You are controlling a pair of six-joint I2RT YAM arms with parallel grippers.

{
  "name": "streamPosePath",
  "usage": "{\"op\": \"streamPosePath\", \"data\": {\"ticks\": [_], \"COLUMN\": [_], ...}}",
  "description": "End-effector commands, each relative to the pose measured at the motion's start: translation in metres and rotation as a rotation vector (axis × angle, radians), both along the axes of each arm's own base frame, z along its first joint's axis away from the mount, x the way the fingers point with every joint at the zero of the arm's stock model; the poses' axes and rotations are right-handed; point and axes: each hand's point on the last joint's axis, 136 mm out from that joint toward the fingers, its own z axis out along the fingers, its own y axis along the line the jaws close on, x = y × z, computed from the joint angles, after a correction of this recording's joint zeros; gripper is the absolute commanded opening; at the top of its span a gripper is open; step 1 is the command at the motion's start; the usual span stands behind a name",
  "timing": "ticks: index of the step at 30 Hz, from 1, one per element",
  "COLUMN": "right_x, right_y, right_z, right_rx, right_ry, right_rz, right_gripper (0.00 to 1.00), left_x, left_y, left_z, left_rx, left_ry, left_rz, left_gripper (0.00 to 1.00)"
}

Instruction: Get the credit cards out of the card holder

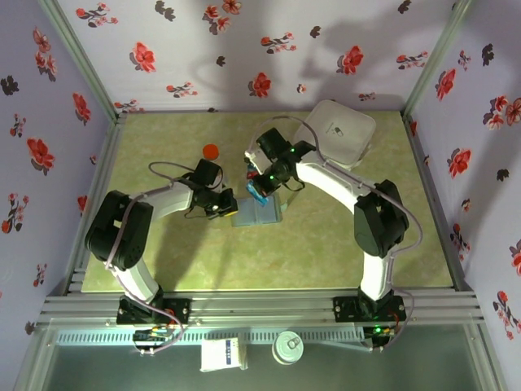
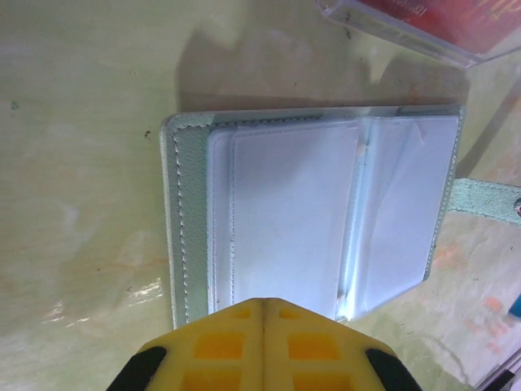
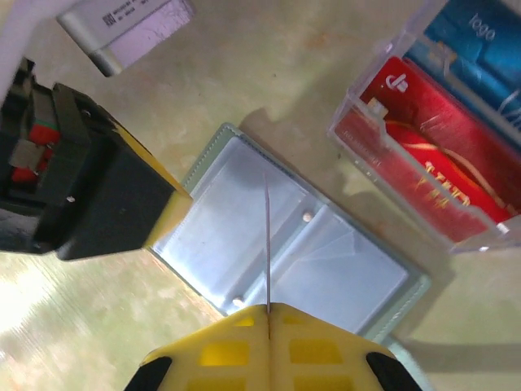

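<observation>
A small flat grey-green bifold card holder [image 1: 259, 213] lies open near the middle of the pale green desk [image 1: 326, 252], its clear inner sleeves facing up [image 2: 326, 220]. The left end effector [image 1: 225, 205] has its yellow fingers pressed together [image 2: 264, 326], with the tips at the holder's left edge. The right end effector [image 1: 260, 189] is above the holder's far side and pinches a thin blue credit card [image 1: 257, 195], which its wrist camera sees edge-on [image 3: 267, 236] over the open holder [image 3: 236, 212]. Just beside the holder stands a clear plastic box [image 3: 423, 163] holding a red card [image 3: 415, 138] and blue cards [image 3: 480, 41]. A large white rounded case [image 1: 340, 130] sits far right, and a small orange disc [image 1: 211, 151] far left.
</observation>
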Motion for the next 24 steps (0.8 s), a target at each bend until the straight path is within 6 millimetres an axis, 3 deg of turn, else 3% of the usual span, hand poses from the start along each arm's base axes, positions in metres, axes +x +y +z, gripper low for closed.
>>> {"op": "streamPosePath", "data": {"ticks": [1,9,24], "right_x": [-0.015,0.011,0.086], "right_y": [-0.01,-0.034,-0.032], "right_z": [0.002,-0.006,0.013], "right_rx": [0.001,-0.163,-0.188], "right_ry": [0.008,-0.098,-0.231], "right_rz": [0.304,0.554,0.615], "right_gripper": [0.04,0.0,0.0], "left_x": [0.005,0.001,-0.007], "left_y": [0.008,0.018,0.035], "left_z": [0.016,0.017,0.025], "left_rx": [0.009,0.035,0.074], "left_ry": [-0.04,-0.042,-0.057], "left_rz": [0.012,0.031,0.066], "left_gripper": [0.0,0.0,0.0]}}
